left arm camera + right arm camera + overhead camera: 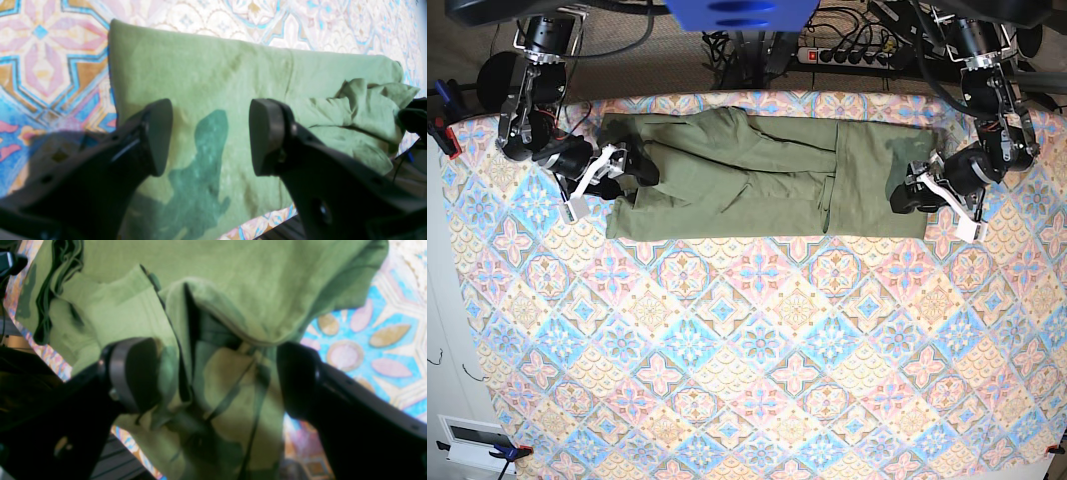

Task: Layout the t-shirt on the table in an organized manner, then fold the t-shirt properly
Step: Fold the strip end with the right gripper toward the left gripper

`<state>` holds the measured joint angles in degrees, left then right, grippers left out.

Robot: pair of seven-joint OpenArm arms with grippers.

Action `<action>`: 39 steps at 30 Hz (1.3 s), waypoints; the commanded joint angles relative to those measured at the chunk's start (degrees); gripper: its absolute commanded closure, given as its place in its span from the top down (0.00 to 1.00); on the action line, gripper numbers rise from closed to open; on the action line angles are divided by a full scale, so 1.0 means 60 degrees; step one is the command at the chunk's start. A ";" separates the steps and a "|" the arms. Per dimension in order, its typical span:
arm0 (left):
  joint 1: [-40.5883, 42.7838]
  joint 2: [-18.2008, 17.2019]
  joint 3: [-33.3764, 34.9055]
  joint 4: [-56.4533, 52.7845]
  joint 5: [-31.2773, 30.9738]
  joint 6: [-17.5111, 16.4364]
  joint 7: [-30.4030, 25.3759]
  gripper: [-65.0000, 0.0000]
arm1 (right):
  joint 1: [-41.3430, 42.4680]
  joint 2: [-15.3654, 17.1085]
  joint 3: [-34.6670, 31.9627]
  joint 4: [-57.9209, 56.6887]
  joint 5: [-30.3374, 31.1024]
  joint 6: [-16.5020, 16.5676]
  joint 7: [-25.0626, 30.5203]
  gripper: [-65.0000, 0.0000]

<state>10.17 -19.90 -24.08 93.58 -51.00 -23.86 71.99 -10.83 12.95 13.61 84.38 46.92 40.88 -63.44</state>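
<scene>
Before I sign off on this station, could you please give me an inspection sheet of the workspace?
Surface: table under patterned cloth, mostly bare.
Job's things: t-shirt in a long folded strip near the far edge, bunched at one end.
Clutter: nothing seen.
Grippers: left gripper open above flat fabric; right gripper open over the bunched end.
Cables: power strip and wires behind the table.
Surroundings: carpet beyond the far edge.

t-shirt point(767, 175) spanning far table point(757, 380) edge, near patterned cloth wide open
</scene>
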 commanded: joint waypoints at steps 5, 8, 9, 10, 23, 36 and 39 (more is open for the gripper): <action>-0.0179 -0.0148 -0.0039 0.0147 -0.0210 -0.0046 -0.0122 0.55 | -0.0048 0.0105 -0.0634 -0.0019 -0.0413 -0.0147 -0.0408 0.84; -0.0267 -0.0148 -0.0039 0.0147 -0.0225 -0.0046 -0.0108 0.55 | -0.0048 0.0105 -0.0912 -0.0034 -0.0413 -0.0147 -0.0394 0.77; -0.0296 -0.0148 -0.0039 0.0147 -0.0225 -0.0046 -0.0108 0.55 | -0.0048 0.0105 -0.0956 -0.0092 -0.0413 -0.0147 -0.0394 0.73; -0.0296 -0.0148 -0.0039 0.0147 -0.0225 -0.0046 -0.0108 0.55 | -0.0048 0.0105 -0.0971 -0.0210 -0.0413 -0.0147 -0.0394 0.69; -0.0414 -0.0148 -0.0053 0.0191 -0.0239 -0.0046 -0.0108 0.55 | 0.0479 0.0105 -0.0663 -0.1074 -0.0413 -0.0147 0.0060 0.01; -0.0531 -0.0134 -0.0258 0.0191 -0.0694 -0.0046 -0.0108 0.53 | 0.1168 0.0999 0.0919 -0.1162 -0.0427 -0.0147 0.0046 0.00; -0.0516 -0.0119 -0.0610 0.0191 -0.0708 -0.0046 -0.0108 0.38 | 0.1402 0.1234 0.0919 -0.1162 -0.0427 -0.0147 0.0060 0.00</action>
<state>7.64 -19.75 -27.42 93.71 -53.98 -23.86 72.16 -3.25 19.07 18.74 76.60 43.44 39.83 -64.16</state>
